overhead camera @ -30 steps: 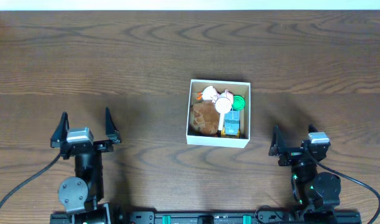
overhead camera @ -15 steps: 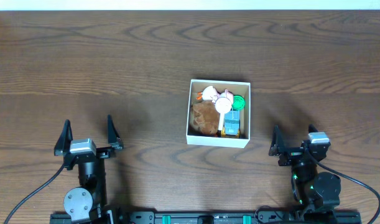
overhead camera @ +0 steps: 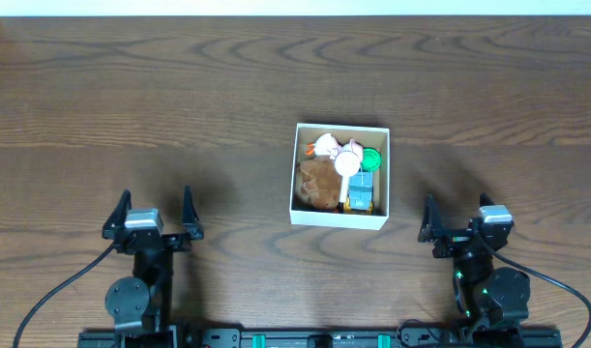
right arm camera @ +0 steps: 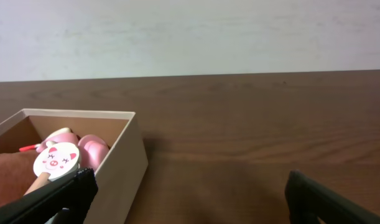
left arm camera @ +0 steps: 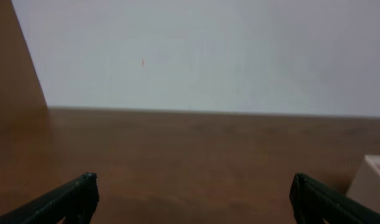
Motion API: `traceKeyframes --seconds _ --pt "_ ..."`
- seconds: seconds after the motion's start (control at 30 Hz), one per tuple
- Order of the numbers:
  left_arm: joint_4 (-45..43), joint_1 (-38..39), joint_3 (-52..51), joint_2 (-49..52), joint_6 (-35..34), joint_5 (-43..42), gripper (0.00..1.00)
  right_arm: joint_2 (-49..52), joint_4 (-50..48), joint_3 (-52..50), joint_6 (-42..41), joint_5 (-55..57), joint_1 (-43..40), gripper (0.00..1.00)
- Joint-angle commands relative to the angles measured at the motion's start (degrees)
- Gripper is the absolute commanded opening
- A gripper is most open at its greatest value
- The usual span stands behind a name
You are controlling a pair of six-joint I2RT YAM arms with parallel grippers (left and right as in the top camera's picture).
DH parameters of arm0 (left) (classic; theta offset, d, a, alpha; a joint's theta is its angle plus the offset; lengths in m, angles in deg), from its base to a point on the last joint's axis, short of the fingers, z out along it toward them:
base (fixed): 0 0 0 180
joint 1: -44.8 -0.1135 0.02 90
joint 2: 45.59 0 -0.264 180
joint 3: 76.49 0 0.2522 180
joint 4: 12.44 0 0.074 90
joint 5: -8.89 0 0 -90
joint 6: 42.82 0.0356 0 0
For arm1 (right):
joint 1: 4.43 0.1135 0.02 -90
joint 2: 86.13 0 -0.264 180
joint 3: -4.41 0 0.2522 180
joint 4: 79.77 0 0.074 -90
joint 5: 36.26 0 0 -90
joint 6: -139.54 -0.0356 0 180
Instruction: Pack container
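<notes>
The container is a square white box on the table, right of centre. Inside lie a brown plush, a pink pig toy, a round white pig-face piece, a green disc and a blue and yellow toy. My left gripper is open and empty at the front left, far from the box. My right gripper is open and empty just right of the box's front corner. The right wrist view shows the box wall and the pig-face piece. The left wrist view shows the box corner.
Dark wood table all round the box. A pale wall runs behind the table's far edge. Both arm bases sit at the front edge.
My left gripper has moved to the right and back toward the front edge, staying open. The right arm and the box contents have not moved.
</notes>
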Motion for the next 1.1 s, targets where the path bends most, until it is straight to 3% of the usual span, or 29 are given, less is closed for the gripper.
traceKeyframes --seconds 0.0,0.5,1.07 --pt "2.03 0.24 -0.26 -0.48 -0.42 0.07 0.98 -0.39 0.0 -0.26 0.55 0.0 -0.68 0.99" --pt "13.66 0.22 -0.26 -0.46 -0.39 0.31 0.98 -0.39 0.0 -0.26 0.55 0.0 -0.68 0.99" --pt "13.62 0.22 -0.24 -0.35 -0.42 0.26 0.98 -0.39 0.0 -0.26 0.55 -0.02 -0.68 0.99"
